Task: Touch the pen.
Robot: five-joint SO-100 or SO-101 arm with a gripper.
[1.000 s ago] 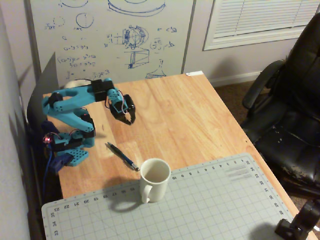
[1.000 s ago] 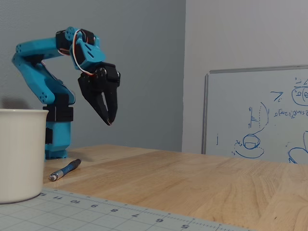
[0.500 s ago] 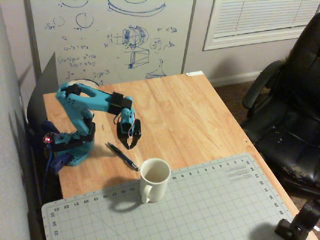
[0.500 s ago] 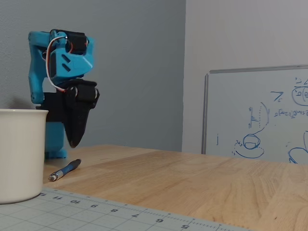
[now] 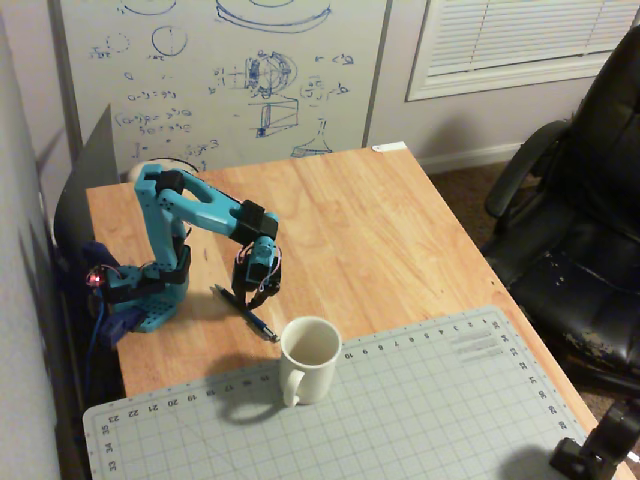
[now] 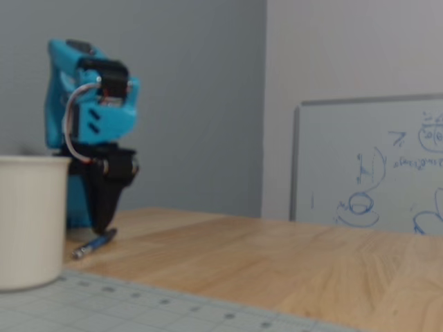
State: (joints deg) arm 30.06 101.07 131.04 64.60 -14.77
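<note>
In a fixed view from above, the pincer (image 5: 255, 299) is seen pointing down at the middle of the pen (image 5: 244, 312), which lies slantwise on the wooden bench (image 5: 370, 230), its lower end reaching toward the white mug (image 5: 308, 358) just beyond the pincer. The low side-on fixed view adds what the high one cannot: the dark pincer (image 6: 102, 227) tip is down at the height of the pen (image 6: 93, 244), at its far end, though whether the two actually touch cannot be told through the blur. One pen, one mug (image 6: 31, 218), one arm and one grid-printed cutting mat (image 5: 380, 410) are counted, with one whiteboard (image 5: 220, 75) behind the bench and one black office chair (image 5: 575, 220) well apart from the pincer. In the low view the mug is cut off by the frame edge. Whether the pincer's fingers are spread or pressed together cannot be told in either view, as they read as a single dark wedge.
</note>
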